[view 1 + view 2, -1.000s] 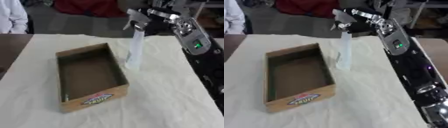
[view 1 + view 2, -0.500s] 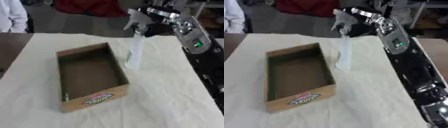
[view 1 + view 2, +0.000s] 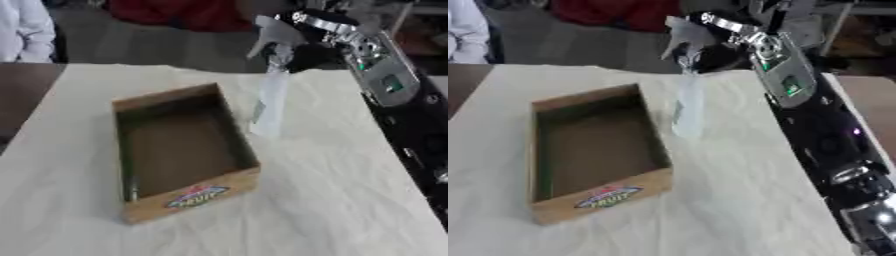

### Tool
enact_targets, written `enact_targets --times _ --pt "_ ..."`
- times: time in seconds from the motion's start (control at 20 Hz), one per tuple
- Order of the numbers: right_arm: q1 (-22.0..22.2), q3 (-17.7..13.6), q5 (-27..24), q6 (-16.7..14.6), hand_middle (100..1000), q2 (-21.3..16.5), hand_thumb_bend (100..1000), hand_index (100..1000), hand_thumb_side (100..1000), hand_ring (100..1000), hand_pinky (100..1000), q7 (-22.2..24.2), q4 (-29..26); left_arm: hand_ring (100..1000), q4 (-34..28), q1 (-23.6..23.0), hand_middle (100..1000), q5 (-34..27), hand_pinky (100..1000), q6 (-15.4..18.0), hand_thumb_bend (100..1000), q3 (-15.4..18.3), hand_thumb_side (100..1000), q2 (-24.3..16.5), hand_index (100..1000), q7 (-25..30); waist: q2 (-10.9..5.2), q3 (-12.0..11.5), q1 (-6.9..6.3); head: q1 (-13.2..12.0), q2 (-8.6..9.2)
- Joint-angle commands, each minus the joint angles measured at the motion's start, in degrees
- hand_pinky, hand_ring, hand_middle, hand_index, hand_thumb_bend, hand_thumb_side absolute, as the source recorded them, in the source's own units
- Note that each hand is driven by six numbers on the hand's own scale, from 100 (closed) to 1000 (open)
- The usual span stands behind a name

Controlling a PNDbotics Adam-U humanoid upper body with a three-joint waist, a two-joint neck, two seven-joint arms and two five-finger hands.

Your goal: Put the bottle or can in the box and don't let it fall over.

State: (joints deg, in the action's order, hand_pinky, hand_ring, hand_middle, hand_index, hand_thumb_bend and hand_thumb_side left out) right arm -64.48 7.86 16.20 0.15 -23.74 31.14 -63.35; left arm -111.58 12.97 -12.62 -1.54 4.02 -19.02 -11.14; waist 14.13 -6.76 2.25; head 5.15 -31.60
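Spray bottle (image 3: 269,102) gripped at top, not yet in box (image 3: 179,155).
Left eye view: right hand (image 3: 302,42) fingers curled round the trigger head; clear bottle upright, just beside box's right wall, base at or near the surface (image 3: 332,200). Right eye view: box holds no bottle; lift and placing remain. Left hand unseen.

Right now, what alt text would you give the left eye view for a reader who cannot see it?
The robot's right hand grips the top of a clear spray bottle standing upright on the cloth-covered table, just right of an open cardboard box. The left hand does not show.
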Motion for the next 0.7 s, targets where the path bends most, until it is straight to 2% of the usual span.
enact_targets --times 0.05,0.45,0.7 --pt "-1.4 0.0 0.8 0.1 768 -0.5 100 773 100 740 825 -0.2 -0.3 789 -0.6 0.5 760 0.1 634 0.0 297 0.0 539 -0.5 807 0.2 -0.72 -0.1 -0.18 0.2 0.33" --pt "-1.3 0.2 1.5 0.1 765 -0.4 100 774 100 741 810 0.8 0.1 789 -0.6 0.5 754 0.1 635 0.0 293 0.1 541 -0.5 799 0.3 -0.62 -0.3 -0.23 0.3 0.34" --pt "-1.4 0.0 0.8 0.8 678 -0.3 100 693 116 643 763 -0.4 0.1 789 -0.6 0.4 750 0.1 637 0.0 292 0.1 543 -0.5 794 0.4 -0.65 -0.2 -0.29 0.4 0.33"
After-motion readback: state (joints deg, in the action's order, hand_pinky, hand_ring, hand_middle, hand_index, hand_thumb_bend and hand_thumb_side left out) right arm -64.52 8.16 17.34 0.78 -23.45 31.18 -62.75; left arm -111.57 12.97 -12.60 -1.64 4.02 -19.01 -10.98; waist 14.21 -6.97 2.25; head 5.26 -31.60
